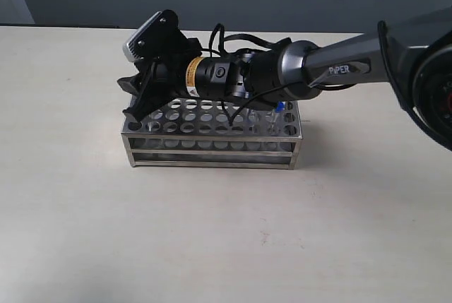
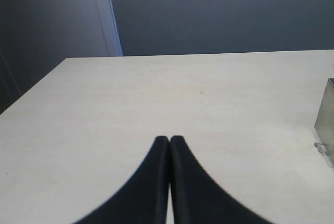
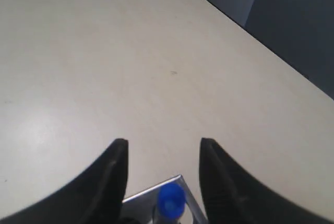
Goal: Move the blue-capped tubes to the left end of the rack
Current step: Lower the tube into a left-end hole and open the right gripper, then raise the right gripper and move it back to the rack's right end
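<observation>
Right tool (image 3: 163, 144) has its fingers apart and grips nothing. The left tool (image 2: 169, 140) has its fingers pressed together over bare surface, off to the side.

From the exterior camera I see the pale surface (image 1: 85, 211) carrying the steel rack (image 1: 212, 149), its long axis running left to right. The right arm (image 1: 339, 66) stretches across the rack, so its tool hangs over the left end.

In the right wrist view a blue-capped tube (image 3: 171, 201) stands upright in a corner hole. It is in line with the gap between the fingers and touches neither.

At the rack's right end another blue cap (image 1: 281, 106) peeks out beside the arm; I judge that tube is not yet moved. The arm hides any other tubes from me.

The right arm is much the nearer one, so I'd lift it clear along the tube's upright axis, then swing right for that cap.
</observation>
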You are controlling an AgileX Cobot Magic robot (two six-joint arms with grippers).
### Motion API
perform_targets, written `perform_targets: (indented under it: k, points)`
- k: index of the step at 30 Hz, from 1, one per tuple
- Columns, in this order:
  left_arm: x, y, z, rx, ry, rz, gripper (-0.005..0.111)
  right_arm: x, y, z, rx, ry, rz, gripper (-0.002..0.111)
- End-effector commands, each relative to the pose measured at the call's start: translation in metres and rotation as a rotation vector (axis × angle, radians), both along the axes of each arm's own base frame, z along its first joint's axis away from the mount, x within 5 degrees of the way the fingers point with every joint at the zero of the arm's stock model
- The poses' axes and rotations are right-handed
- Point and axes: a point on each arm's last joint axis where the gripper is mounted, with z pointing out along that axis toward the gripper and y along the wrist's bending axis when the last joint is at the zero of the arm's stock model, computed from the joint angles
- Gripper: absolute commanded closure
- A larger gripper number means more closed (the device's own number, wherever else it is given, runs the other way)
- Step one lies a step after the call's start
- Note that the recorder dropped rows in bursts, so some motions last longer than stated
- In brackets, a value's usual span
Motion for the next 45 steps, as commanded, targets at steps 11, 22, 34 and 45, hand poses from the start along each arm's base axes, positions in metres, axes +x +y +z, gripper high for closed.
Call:
perform_targets:
  k: [11, 22, 34, 45]
  points:
    - [0.000, 0.000, 0.000, -0.002, -0.011, 0.006, 0.106, -0.032, -0.044, 0.118, -0.034, -0.138, -0.122, 0.058]
    - [0.000, 0.000, 0.000, -0.002, -0.011, 0.006, 0.106, -0.114, -0.122, 0.144, -0.023, -0.197, -0.155, 0.072]
    - [0.000, 0.000, 0.000, -0.002, -0.011, 0.006, 0.106, -0.101, -0.212, 0.112, 0.045, 0.023, -0.556, 0.058]
    - [0.000, 0.000, 0.000, -0.002, -0.011, 0.006, 0.106, -0.112, -0.216, 0.096, 0.142, 0.018, -0.551, 0.058]
